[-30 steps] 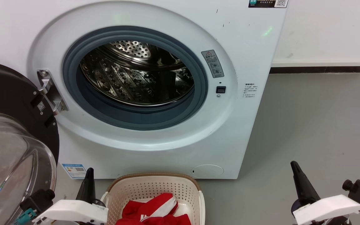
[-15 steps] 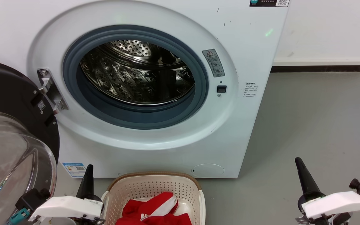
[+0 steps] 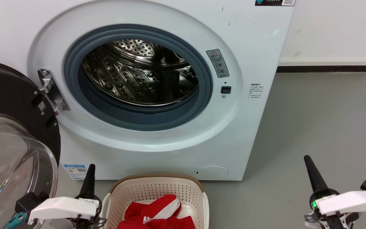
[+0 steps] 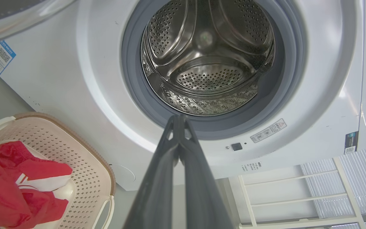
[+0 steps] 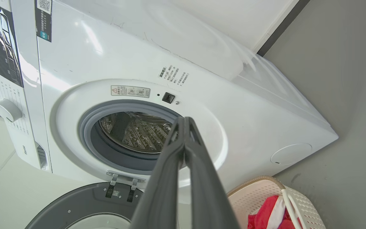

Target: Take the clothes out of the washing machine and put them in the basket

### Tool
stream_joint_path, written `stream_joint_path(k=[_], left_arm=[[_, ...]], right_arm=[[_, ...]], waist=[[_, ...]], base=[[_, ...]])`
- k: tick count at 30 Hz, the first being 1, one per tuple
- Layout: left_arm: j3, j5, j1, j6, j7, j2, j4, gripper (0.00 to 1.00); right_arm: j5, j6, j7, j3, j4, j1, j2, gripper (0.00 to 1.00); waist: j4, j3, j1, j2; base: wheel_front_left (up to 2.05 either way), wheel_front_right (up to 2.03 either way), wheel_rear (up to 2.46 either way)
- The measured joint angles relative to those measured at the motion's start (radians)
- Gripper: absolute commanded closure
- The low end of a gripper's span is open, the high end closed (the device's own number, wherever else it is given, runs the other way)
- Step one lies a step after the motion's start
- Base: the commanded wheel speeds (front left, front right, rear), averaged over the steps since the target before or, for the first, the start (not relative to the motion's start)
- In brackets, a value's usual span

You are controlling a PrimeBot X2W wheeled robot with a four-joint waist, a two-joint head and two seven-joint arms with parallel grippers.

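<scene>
Unload looks done; 0 fabric seen in drum (image 3: 138, 76)
L gripper (image 3: 90, 168) & R gripper (image 3: 308, 160), fingers pressed together w/ nothing held, flank the near basket (image 3: 157, 177); clothes (image 3: 159, 211) lie in it. Scan low front lip of washing machine (image 3: 240, 127) before stopping.

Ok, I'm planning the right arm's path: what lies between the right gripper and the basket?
Bare grey floor lies between the right gripper and the basket; the head view shows that stretch.

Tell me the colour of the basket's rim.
The rim of the basket is brown, woven-looking, above cream sides; best seen in the head view.
</scene>
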Motion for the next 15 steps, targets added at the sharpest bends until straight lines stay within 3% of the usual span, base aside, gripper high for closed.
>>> stream_joint_path(k=[15], left_arm=[[0.019, -0.170, -0.021, -0.018, 0.041, -0.009, 0.007, 1.00]], right_arm=[[0.176, 0.000, 0.027, -0.027, 0.015, -0.026, 0.000, 1.00]], waist=[[0.003, 0.006, 0.0000, -0.0001]], base=[[0.00, 0.00, 0.00]])
